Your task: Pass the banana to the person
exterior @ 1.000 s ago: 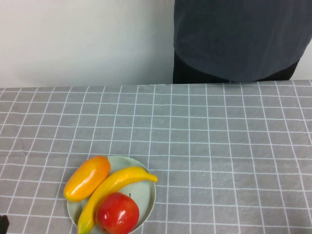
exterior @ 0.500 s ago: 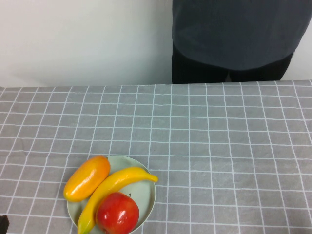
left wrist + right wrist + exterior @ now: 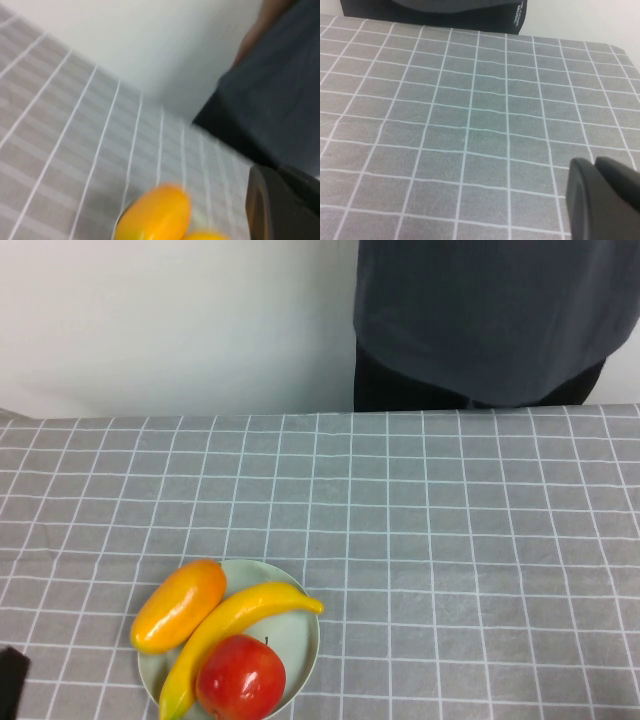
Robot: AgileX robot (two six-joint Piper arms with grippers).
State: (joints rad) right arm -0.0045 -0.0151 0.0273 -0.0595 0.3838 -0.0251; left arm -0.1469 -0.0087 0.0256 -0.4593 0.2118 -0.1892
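Note:
The banana (image 3: 232,625) is long, yellow and curved and lies across a pale plate (image 3: 304,640) at the table's near left. It sits between an orange-yellow oval fruit (image 3: 179,604) and a red apple (image 3: 240,678). The person (image 3: 490,320), in a dark grey-blue top, stands behind the table's far edge, right of centre. Only a dark corner of my left gripper (image 3: 9,682) shows, left of the plate. In the left wrist view my left gripper (image 3: 274,172) looks shut and empty, beside the oval fruit (image 3: 155,216). My right gripper (image 3: 594,162) is shut and empty above bare cloth.
A grey tablecloth with a white grid (image 3: 450,540) covers the whole table. A white wall is behind it. The person's dark top (image 3: 275,85) also shows in the left wrist view.
My left gripper has edged further into the high view at the bottom left corner. The person has shifted slightly. The fruit has not moved.

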